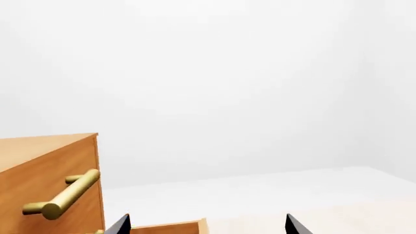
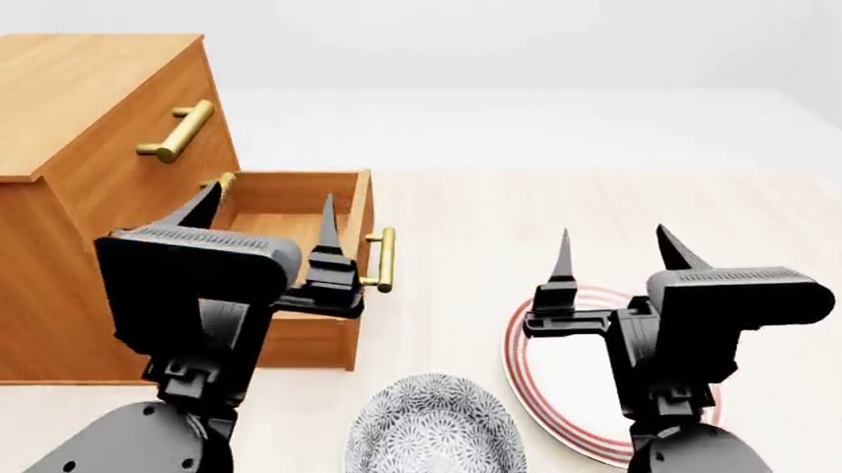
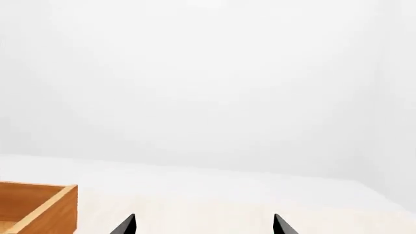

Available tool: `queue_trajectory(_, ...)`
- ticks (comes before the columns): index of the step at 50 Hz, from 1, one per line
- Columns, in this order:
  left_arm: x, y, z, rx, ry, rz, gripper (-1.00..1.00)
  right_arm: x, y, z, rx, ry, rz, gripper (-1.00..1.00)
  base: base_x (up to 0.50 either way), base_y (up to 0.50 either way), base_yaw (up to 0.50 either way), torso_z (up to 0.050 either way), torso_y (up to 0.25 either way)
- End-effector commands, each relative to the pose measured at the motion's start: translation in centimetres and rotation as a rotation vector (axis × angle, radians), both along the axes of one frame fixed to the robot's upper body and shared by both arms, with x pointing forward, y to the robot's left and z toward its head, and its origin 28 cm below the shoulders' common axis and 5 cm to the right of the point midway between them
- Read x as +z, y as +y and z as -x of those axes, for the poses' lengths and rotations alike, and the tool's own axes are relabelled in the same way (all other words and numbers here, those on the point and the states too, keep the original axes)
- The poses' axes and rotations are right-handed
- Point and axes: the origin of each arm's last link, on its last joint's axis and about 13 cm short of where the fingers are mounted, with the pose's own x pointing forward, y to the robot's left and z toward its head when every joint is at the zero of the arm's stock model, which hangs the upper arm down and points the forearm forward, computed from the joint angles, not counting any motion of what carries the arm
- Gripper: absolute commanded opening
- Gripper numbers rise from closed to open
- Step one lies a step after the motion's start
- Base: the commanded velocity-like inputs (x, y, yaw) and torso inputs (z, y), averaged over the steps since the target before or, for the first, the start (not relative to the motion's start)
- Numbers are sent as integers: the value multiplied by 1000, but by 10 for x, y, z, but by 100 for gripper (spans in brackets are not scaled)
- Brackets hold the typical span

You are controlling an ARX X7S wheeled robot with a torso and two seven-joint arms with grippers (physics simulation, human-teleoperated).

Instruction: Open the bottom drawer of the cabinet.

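Observation:
The orange-brown cabinet (image 2: 93, 94) stands at the left in the head view. Its bottom drawer (image 2: 358, 212) is pulled out, brass handle (image 2: 383, 258) facing right, the inside showing nothing. My left gripper (image 2: 270, 197) is open above the pulled-out drawer, holding nothing. My right gripper (image 2: 614, 235) is open over a plate, apart from the cabinet. In the left wrist view the cabinet (image 1: 46, 165), a higher drawer's handle (image 1: 65, 195) and a corner of the bottom drawer (image 1: 170, 227) show by the left gripper (image 1: 206, 224). The right wrist view shows the drawer's corner (image 3: 42, 204) and the right gripper (image 3: 204, 224).
A white plate with a red striped rim (image 2: 520, 370) lies under my right arm. A grey patterned bowl (image 2: 435, 429) sits at the front middle. The top drawer's brass handle (image 2: 177, 131) juts out. Pale floor stretches behind.

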Motion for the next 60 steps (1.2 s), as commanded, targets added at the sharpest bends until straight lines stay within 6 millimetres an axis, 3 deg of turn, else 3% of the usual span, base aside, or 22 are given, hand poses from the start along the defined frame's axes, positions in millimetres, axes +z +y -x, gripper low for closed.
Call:
queue_trajectory(1,-4,4,37,20,-153,10,100,33,5,30,31,-202,37,100,0,0,0,0,0)
queue_trajectory(10,-5,3,37,33,-178,-7,100,34,8,42,69,-259,52,100,0,0,0,0,0)
queue_trajectory(33,-5,3,33,35,-174,-14,100,34,9,42,75,-273,57,100,0,0,0,0,0)
queue_trajectory(36,1,3,33,38,-189,-18,100,38,9,41,72,-301,66,100,0,0,0,0,0)
queue_trajectory(45,47,-1,26,66,-315,-80,100,75,7,27,43,-419,71,100,0,0,0,0,0)
queue_trajectory(60,86,-1,20,112,-410,-75,100,123,11,24,75,-535,74,100,0,0,0,0,0)
